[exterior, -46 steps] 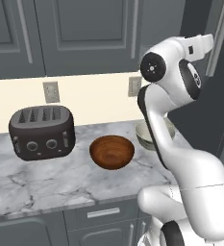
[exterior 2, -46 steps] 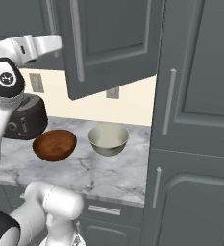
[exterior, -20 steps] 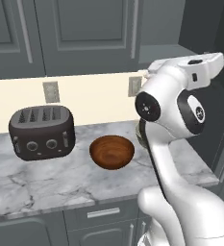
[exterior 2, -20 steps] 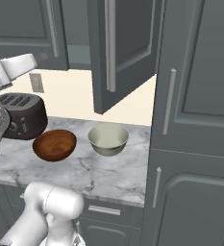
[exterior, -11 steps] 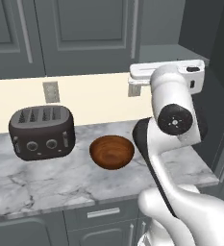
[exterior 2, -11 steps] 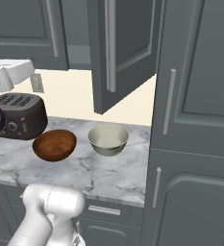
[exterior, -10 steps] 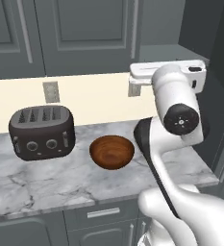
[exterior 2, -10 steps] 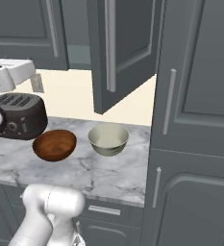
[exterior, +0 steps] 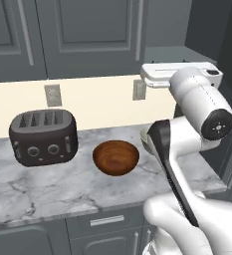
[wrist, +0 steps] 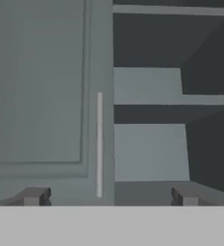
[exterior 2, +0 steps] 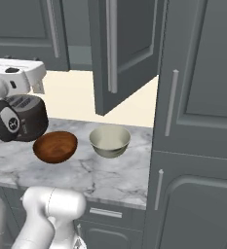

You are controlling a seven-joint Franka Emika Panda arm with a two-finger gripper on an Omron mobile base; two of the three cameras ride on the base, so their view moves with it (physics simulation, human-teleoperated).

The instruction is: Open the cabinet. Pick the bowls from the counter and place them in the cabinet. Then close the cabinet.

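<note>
The cabinet (exterior 2: 127,53) hangs open above the counter (exterior 2: 115,175), where the wooden bowl (exterior 2: 55,146) and the cream bowl (exterior 2: 110,141) sit side by side, probably light, rigid and slick, best pinched at the rim by the claw (wrist: 108,196), spread wide and empty.

cream bowl (exterior: 148,141): in the left base view almost all of it sits behind the arm; just a pale sliver shows at centre right.
toaster (exterior 2: 26,103): in the right base view the arm's elbow covers only its left part at centre left.
cabinet (wrist: 147,120): in the hand view its top and right side run past the frame's edges; the far corners lie in shadow.
tabletop (exterior: 62,189): cut by the left edge of the left base view.
wall plate (exterior: 139,89): partly behind the robot's hand.
</note>
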